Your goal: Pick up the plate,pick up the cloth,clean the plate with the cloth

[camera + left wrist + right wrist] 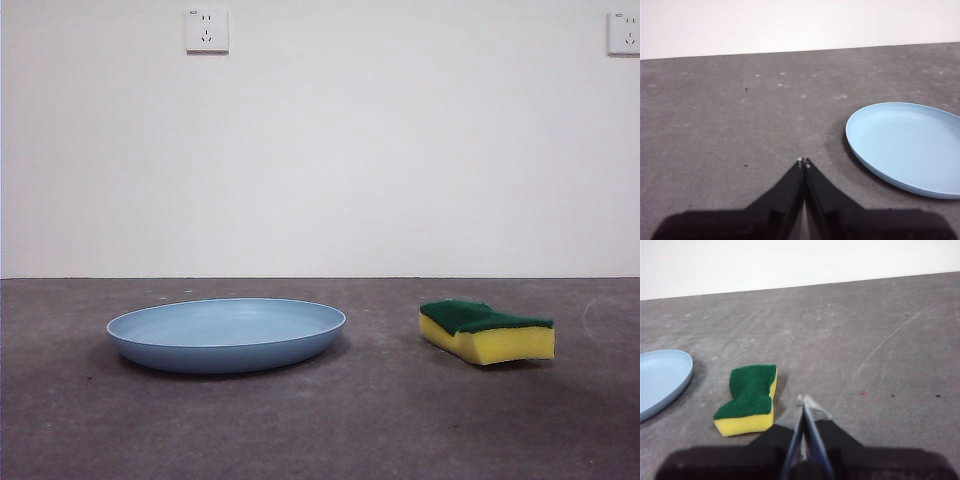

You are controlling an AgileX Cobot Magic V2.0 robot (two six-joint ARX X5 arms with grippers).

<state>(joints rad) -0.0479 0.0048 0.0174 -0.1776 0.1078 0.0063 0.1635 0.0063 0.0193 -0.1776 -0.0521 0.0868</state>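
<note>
Grey, scuffed tabletop (330, 430) is running back to a plain white wall (320, 150) carrying two power sockets (207, 30). Light-blue plastic plate (226, 334) is lying flat on the table, rim up — well apart from the sponge (487, 332), which is resting with its green scouring layer uppermost and yellow foam beneath. Left gripper (803, 162) is hovering near the plate, jaws clenched together on nothing. Right gripper (804, 399) is hanging just beside the sponge, jaws likewise pressed closed and empty.
</note>
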